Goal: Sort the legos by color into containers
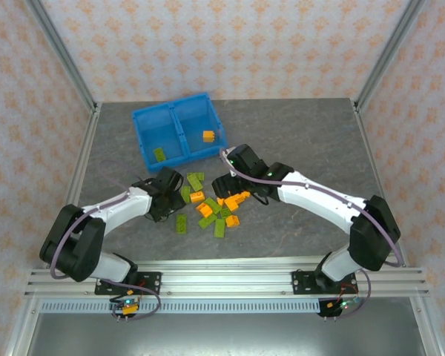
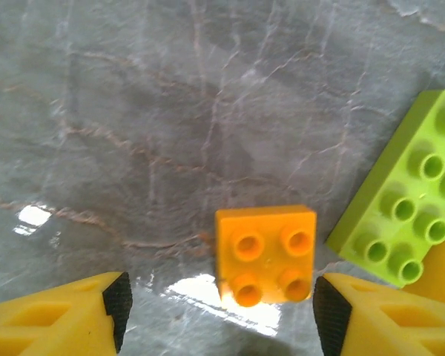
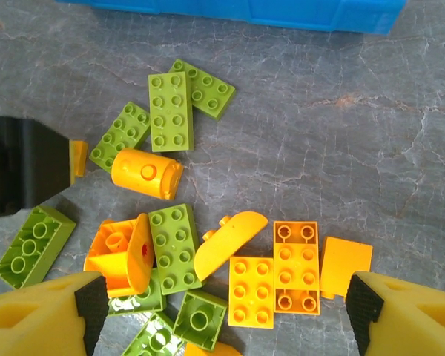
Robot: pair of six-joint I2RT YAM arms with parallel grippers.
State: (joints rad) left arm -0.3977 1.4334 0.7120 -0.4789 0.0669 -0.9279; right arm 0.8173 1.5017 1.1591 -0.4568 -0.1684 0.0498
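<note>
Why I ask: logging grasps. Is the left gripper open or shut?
Open: the left gripper has fingers wide apart, the orange brick lying between them.

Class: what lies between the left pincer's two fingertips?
An orange four-stud lego on the table, inside the gap of the open left pincer; the left wrist view shows it.

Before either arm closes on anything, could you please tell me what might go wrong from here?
1. The left pincer stands open with the orange two-by-two brick between its fingers, but a long green brick lies close beside one finger; closing may shove or catch it.
2. The right pincer hangs open over a crowded heap of mixed bricks; a grab there could lift green and orange together, and the orange cylinder on its side might roll.
</note>
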